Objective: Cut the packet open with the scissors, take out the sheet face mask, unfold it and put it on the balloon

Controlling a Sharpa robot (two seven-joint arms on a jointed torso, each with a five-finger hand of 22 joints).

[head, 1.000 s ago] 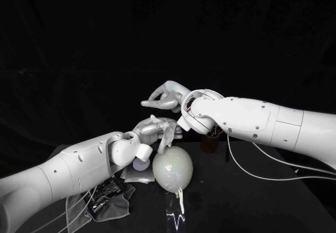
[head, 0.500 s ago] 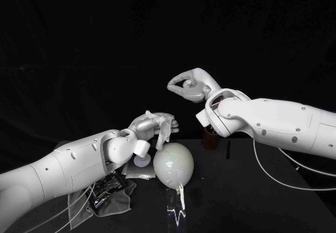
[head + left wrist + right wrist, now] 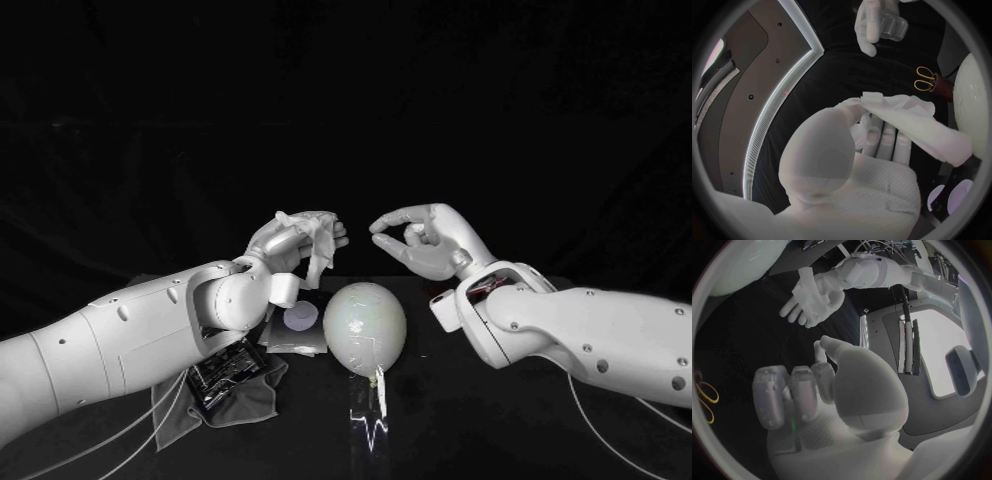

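Noting right arm (image 3: 577, 330) lowered from overhead. Balloon (image 3: 362, 326) upright on surface (image 3: 476, 420) between arms. Right hand (image 3: 426, 240) curled on nothing, near left hand (image 3: 286, 242), which clutches bunched sheet face mask (image 3: 320, 248) above balloon. Probably lining up a two-handed unfold. No legible writing.

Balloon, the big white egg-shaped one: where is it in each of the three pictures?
Head view: the balloon is in the picture's middle, below and beside the left hand.
Left wrist view: a pale curve at the circle's rim, beside the gold-handled scissors.
Right wrist view: a pale curve at the rim, beyond the left hand.
Shared landmark: the left hand, holding the sheet face mask, appears in all three.
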